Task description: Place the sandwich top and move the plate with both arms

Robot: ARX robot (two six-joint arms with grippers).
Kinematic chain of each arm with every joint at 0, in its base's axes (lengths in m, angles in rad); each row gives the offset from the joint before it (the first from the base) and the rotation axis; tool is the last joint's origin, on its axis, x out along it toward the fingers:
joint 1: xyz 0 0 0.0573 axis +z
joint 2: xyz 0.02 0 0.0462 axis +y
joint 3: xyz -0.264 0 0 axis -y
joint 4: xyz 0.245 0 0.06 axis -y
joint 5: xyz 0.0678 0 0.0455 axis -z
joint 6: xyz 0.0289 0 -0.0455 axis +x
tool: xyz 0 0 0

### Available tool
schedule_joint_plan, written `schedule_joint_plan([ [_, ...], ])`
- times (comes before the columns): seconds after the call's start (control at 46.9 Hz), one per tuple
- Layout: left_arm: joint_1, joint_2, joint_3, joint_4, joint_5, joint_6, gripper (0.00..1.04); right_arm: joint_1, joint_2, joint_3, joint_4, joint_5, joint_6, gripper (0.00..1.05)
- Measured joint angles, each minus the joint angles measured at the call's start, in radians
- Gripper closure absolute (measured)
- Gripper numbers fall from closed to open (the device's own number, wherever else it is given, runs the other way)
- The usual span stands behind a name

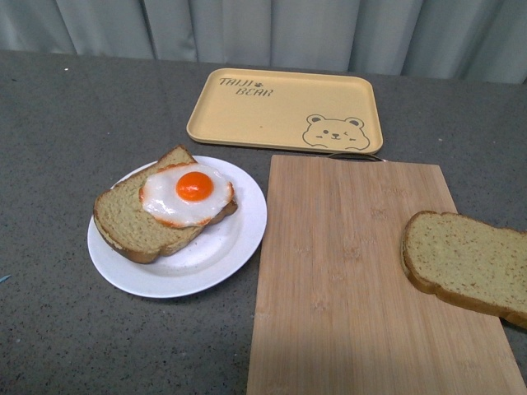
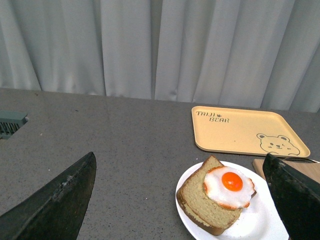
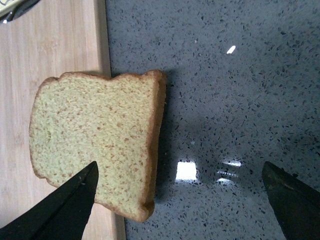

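Right pincer (image 3: 180, 169) is spread wide apart with nothing in it, looking down at a slant on the sandwich top (image 3: 95, 140), so I'd guess it's lining up for a grab. That plain slice lies at the lower right of the front view, partly on the bamboo board (image 1: 346, 271) and partly poking past its edge over the grey worktop (image 1: 58, 132), which probably gives a finger room to get around the crust. Left pincer (image 2: 179, 159) is apart and empty too, facing the plate (image 1: 218, 257). The plate sits left of centre in the front view, just beside the board, carrying the other slice (image 1: 132, 218) with the fried egg (image 1: 188, 193) on it, basically ready for its lid. Yellow bear tray (image 1: 272, 107) sits behind, upper middle. Stuff I can't tell: neither pincer shows in the front view, the sandwich top gets cut off by the right edge there, the right one is a few centimetres above the bread but I can't say exactly how many, and there's a thin dark thing (image 1: 356, 155) at the board's far edge I can't identify.
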Motion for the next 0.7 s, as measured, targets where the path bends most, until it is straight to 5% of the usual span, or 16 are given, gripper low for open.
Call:
schedule_joint_plan([
  [0.427, 0.000, 0.000, 0.000, 0.000, 0.000, 0.000, 0.07, 0.084, 0.206, 0.109, 0.022, -0.065, 0.080, 0.10],
  [0.704, 0.000, 0.000, 0.000, 0.000, 0.000, 0.000, 0.07, 0.127, 0.272, 0.148, 0.072, -0.078, 0.208, 0.60],
])
